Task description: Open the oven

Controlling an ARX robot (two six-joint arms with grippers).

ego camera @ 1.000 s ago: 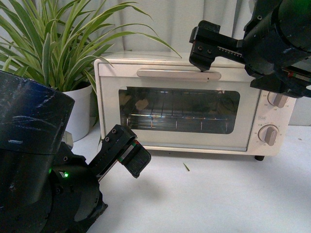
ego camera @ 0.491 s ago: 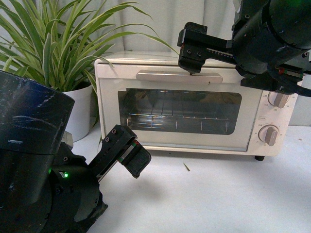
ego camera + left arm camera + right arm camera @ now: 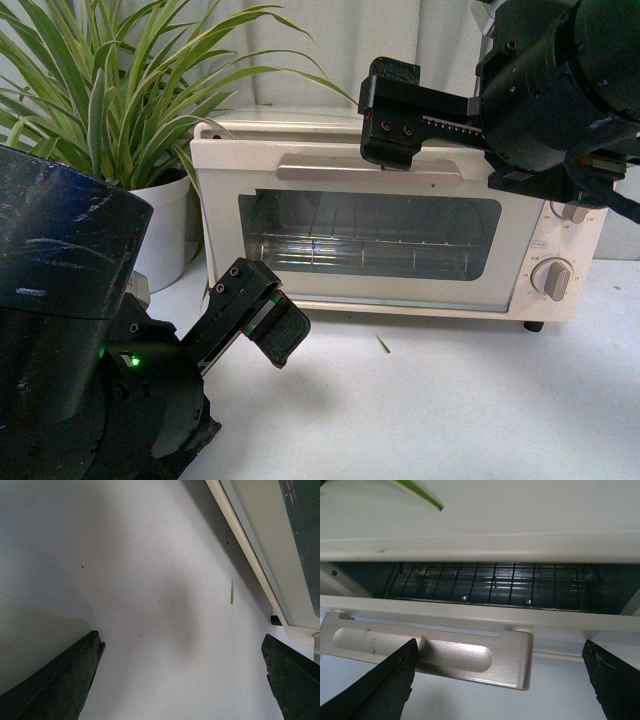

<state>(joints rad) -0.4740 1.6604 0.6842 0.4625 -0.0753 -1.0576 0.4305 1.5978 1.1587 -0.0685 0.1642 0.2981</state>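
Note:
The cream-white oven (image 3: 400, 300) stands at the back of the white table. Its glass door (image 3: 370, 235) is tilted a little outward at the top. My right gripper (image 3: 390, 125) is open and sits over the long pale handle (image 3: 330, 167), right of the bar's middle. In the right wrist view the handle's end (image 3: 470, 655) lies between the spread fingers (image 3: 390, 680), and the gap above the door shows the wire rack (image 3: 485, 582). My left gripper (image 3: 265, 320) hangs open and empty, low before the oven's left corner, over bare table (image 3: 150, 580).
A striped-leaf plant (image 3: 110, 100) in a white pot (image 3: 165, 235) stands left of the oven. The lower knob (image 3: 553, 277) shows at the oven's right; my right arm partly hides the upper one. A small green leaf sliver (image 3: 383, 344) lies in front of the oven.
The right gripper has moved left and toward me over the handle, and the door's top edge has swung outward, opening a gap. The left arm has not moved.

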